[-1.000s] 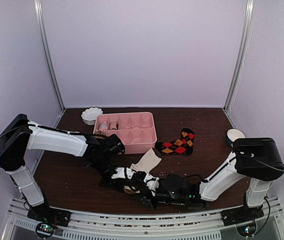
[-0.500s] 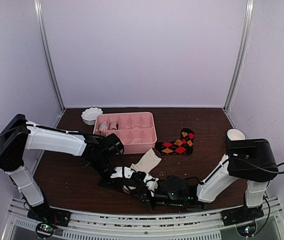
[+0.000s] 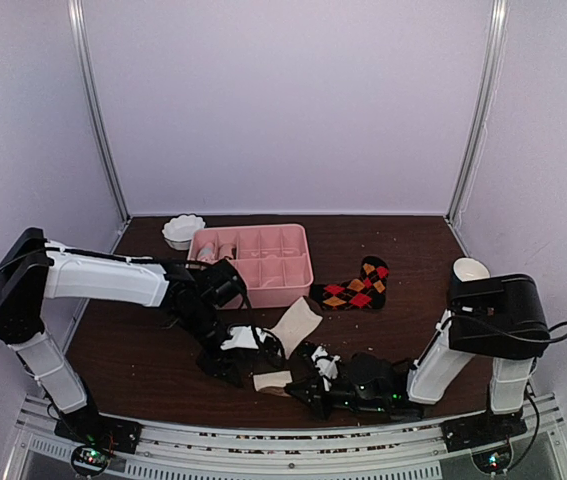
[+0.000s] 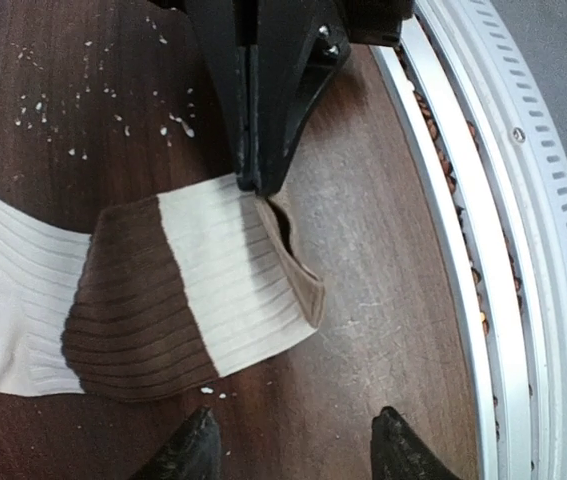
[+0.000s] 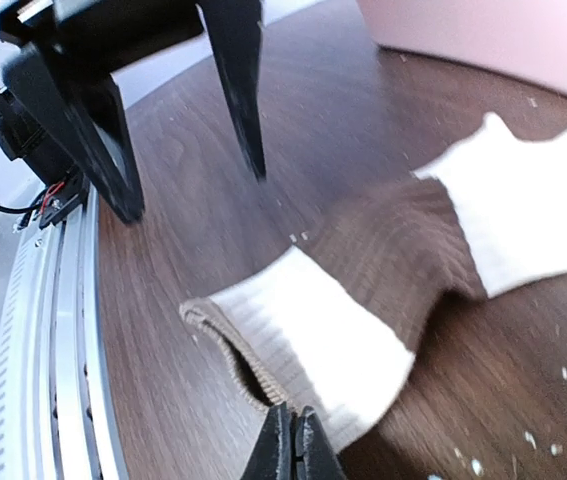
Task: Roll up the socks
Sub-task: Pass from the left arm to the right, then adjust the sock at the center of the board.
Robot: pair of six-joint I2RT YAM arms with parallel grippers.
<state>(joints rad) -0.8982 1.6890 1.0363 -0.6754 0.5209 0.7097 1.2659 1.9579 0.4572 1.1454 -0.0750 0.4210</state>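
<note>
Cream sock (image 4: 203,290) diagonal, open end toward rail (image 4: 553,260)

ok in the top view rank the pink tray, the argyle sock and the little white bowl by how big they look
1. pink tray
2. argyle sock
3. white bowl
The bowl sits farther back than the sock, so it may look slightly smaller than it is.

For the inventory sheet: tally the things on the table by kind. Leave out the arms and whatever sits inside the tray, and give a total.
Black argyle sock: 1
Cream-and-brown sock: 1
Pink compartment tray: 1
White scalloped bowl: 1
White cup: 1
Total: 5
</note>
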